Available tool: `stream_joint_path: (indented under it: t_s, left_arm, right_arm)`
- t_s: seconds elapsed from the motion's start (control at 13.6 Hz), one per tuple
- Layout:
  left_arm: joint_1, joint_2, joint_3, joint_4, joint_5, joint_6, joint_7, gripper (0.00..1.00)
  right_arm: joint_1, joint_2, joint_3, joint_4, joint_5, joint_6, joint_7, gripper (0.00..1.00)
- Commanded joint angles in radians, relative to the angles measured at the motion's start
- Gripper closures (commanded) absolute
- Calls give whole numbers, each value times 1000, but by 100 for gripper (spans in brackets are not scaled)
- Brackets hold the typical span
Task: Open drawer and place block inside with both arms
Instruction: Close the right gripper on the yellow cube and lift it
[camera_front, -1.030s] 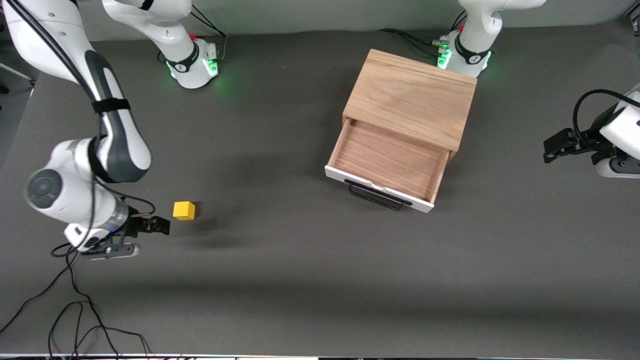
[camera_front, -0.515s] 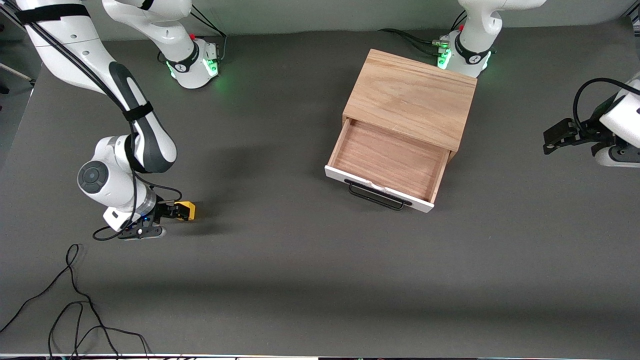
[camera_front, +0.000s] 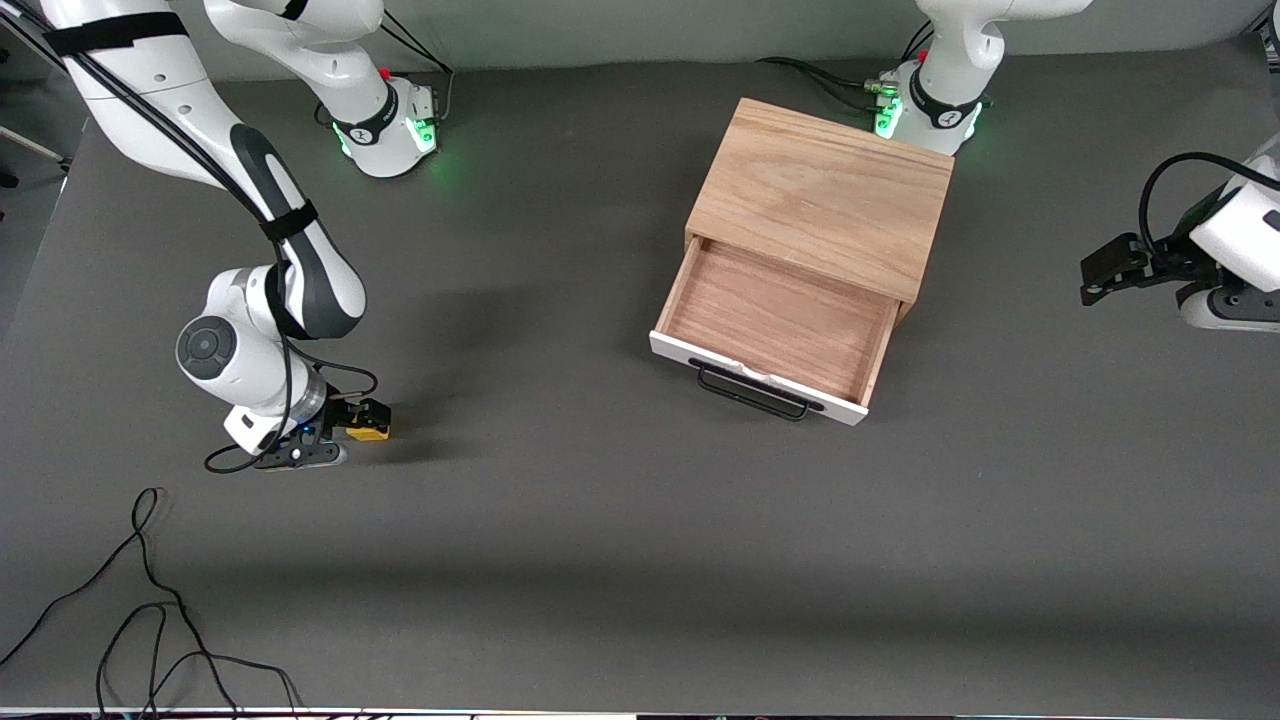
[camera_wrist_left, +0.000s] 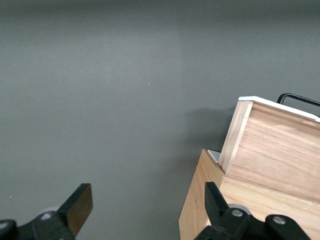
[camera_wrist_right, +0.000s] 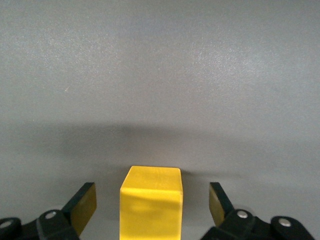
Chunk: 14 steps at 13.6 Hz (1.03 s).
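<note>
The yellow block (camera_front: 371, 432) sits on the grey table toward the right arm's end. My right gripper (camera_front: 358, 420) is low around it, open, with the block (camera_wrist_right: 151, 204) between its two fingers and a gap on each side. The drawer (camera_front: 775, 322) stands pulled open from the oak box (camera_front: 825, 195), its white front and black handle (camera_front: 752, 392) nearest the front camera, its wood interior bare. My left gripper (camera_front: 1105, 270) is open and empty, up over the table at the left arm's end, beside the box (camera_wrist_left: 260, 200).
Black cables (camera_front: 150, 600) lie loose on the table near its front corner at the right arm's end. The grey mat (camera_front: 560, 500) spreads between the block and the drawer.
My right arm swung in and lowered its open gripper from beside the block to around it. The left gripper drifted slightly. The block and drawer have not moved.
</note>
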Motion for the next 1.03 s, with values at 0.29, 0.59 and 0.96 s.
stream_joint_path:
  t_s: [0.29, 0.59, 0.96]
  left_arm:
    - [16, -25, -12, -30, -1, -1, 19, 0]
    - [14, -18, -12, -30, -1, -4, 19, 0]
    - [16, -9, -11, -30, -2, -2, 19, 0]
  right_arm:
    - [4, 15, -4, -34, 3, 61, -20, 13]
    - [4, 17, -3, -34, 3, 54, -18, 84]
    - [49, -29, 5, 85, 4, -133, 40, 88]
